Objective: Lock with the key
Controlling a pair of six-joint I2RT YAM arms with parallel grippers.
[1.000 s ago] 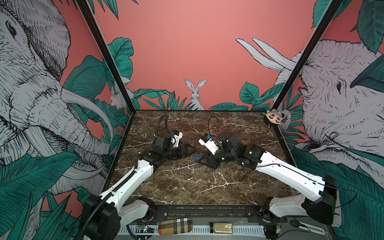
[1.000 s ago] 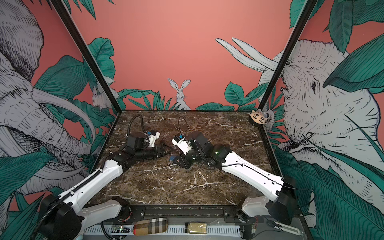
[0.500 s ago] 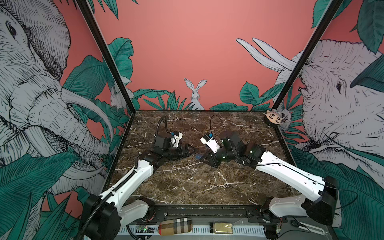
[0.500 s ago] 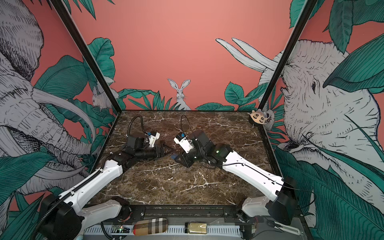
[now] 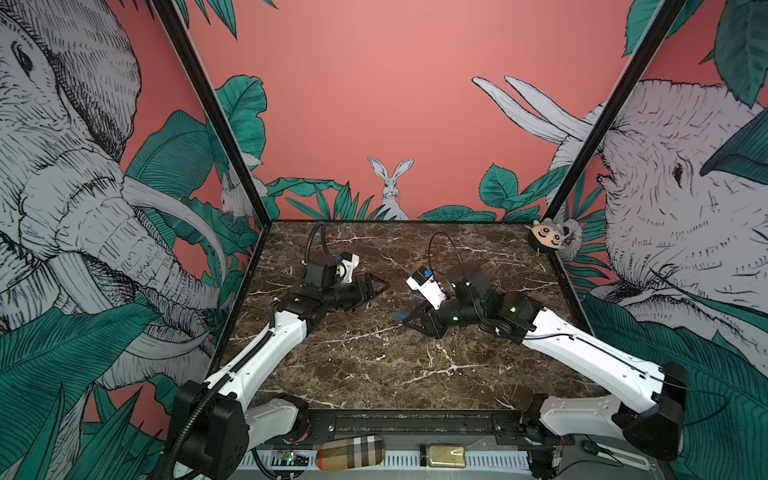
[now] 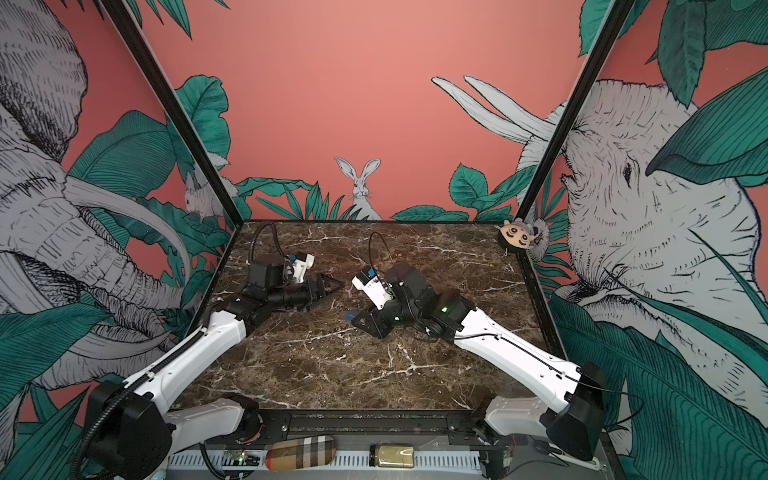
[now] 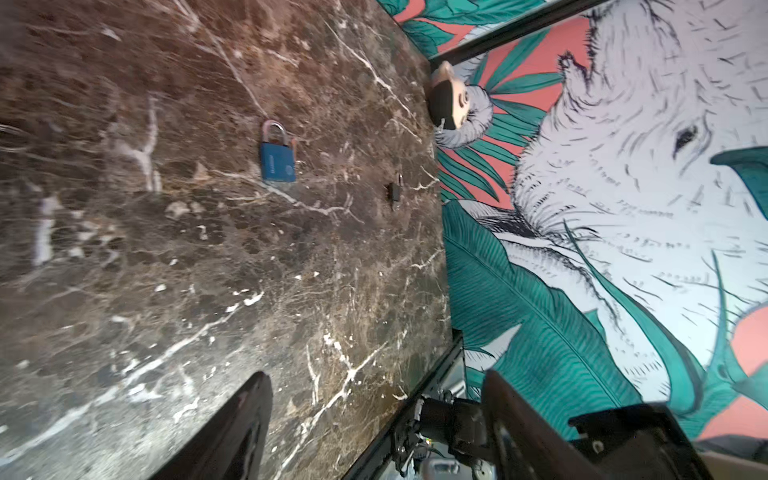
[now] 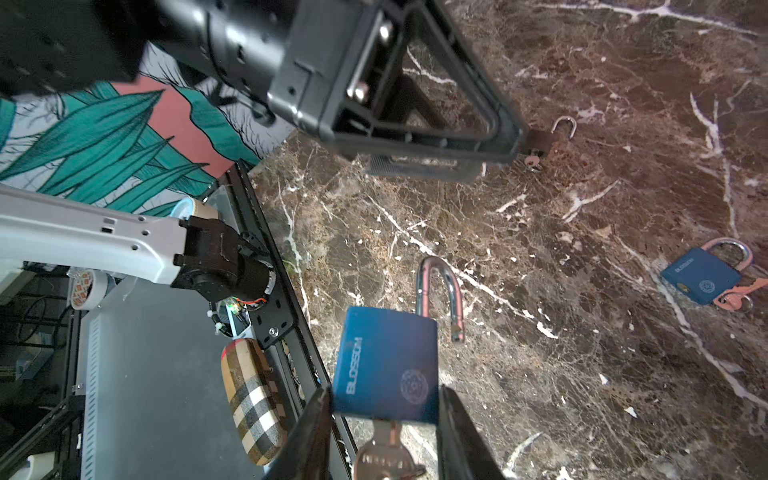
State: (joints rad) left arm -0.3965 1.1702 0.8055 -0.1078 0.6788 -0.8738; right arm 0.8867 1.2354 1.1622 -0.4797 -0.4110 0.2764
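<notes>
- Your blue padlock is up off the marble table, near its middle. The right gripper has its jaws clamped on the lower sides of the body.
- In both top views you see only a sliver of blue at that gripper's tip.
- The body is matte blue with "BLOSSOM" lettering and a round emblem. Its chrome shackle stands open, with one leg clear of the body.
- The key sits in the base of the lock, its silver head between the two fingers.
- The left gripper hovers opposite, pointing at the right one with bare table between them. Its jaws are wide apart, with nothing in them.
- From the right wrist, that gripper fills the space beyond the shackle, and its tip overlaps a small dark padlock whose shackle is also open.
- A second blue padlock lies flat on the table with its shackle closed and copper-coloured keys at its side. It is well apart from the one you hold.
- A plush toy hangs at the far right corner, and a plaid case lies off the table's front edge.
</notes>
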